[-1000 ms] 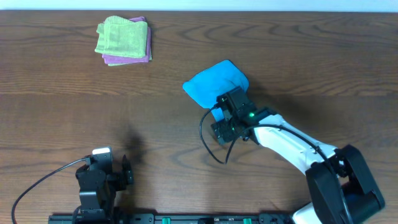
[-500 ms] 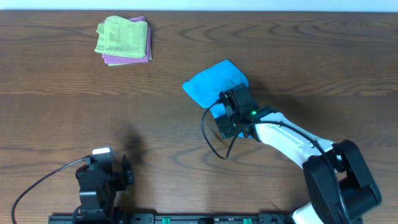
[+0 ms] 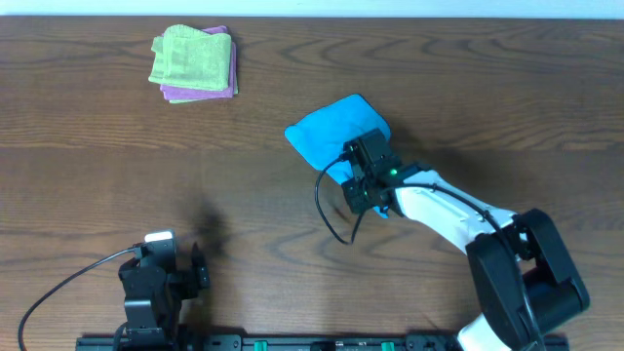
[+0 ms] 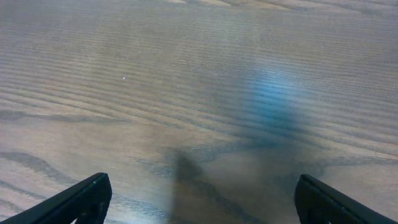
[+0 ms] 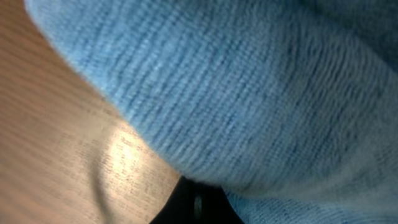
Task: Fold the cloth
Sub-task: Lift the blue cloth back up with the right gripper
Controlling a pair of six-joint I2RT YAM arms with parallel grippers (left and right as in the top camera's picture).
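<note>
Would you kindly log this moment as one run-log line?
task: fold cloth | right pincer: at cloth's near edge, grip hidden | left pincer: open, above table

cloth [image 3: 331,132] mid-table, right gripper [image 3: 363,175] at its near edge

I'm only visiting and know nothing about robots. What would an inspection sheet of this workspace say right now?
Surface: table of brown wood grain, no spills seen.
Job's things: blue cloth lies right of centre, its near edge under the right gripper.
Clutter: green cloth stacked on a pink cloth, far left.
Grippers: left gripper open over bare wood; right gripper pressed close to the cloth, jaws hidden.
Cables: black cable loops beside the right arm; another cable trails from the left arm.
Surroundings: pale strip beyond the far edge; dark rail in front.
</note>
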